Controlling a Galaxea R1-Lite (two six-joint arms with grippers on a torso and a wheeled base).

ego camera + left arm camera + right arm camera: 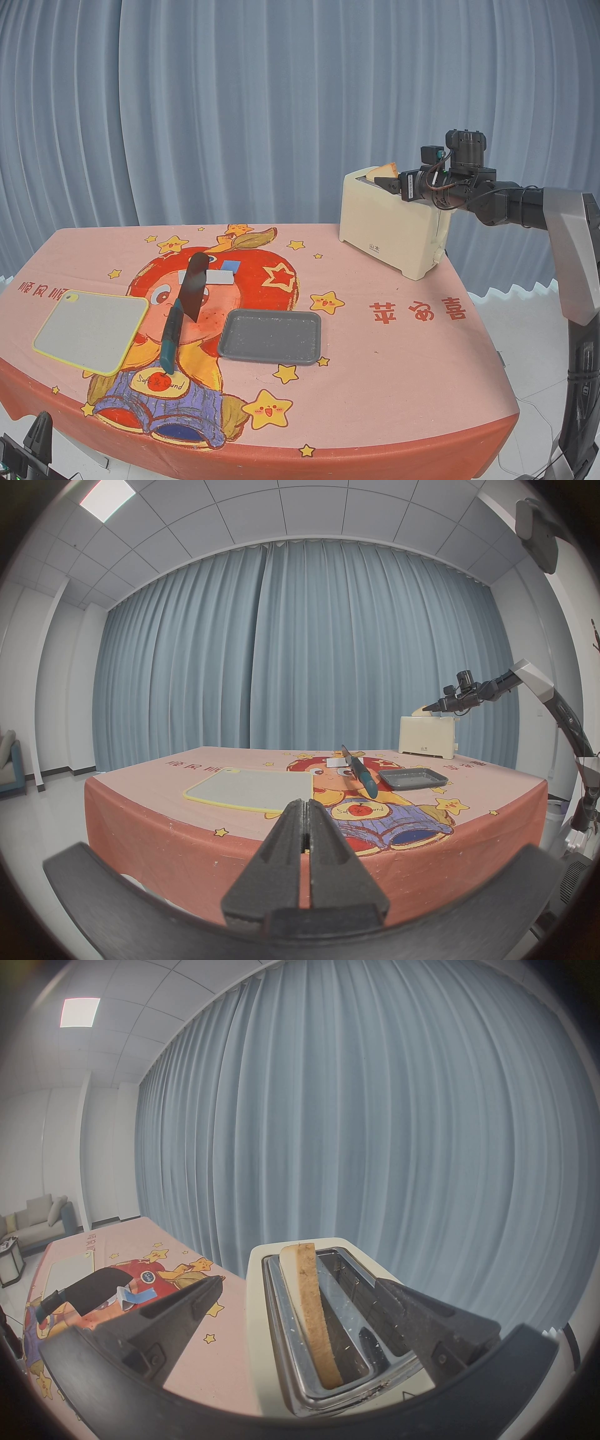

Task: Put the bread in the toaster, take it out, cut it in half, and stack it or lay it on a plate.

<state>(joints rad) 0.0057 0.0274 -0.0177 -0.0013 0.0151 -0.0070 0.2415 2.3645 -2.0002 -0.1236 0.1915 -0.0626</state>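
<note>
Bread [309, 1310] sits upright in the toaster [390, 231], top edge poking out of the slot. I've got the right gripper [297, 1288] spread wide over it, fingers either side, not touching. Left gripper [306, 805] is pinched together on nothing, low off the table's near corner. Knife [194, 287], board [90, 331] and tray [270, 335] sit well apart from the toaster.

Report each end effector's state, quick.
Left end effector: closed, empty.
Right end effector: open, fingers either side of the bread standing in the toaster, not gripping it.
</note>
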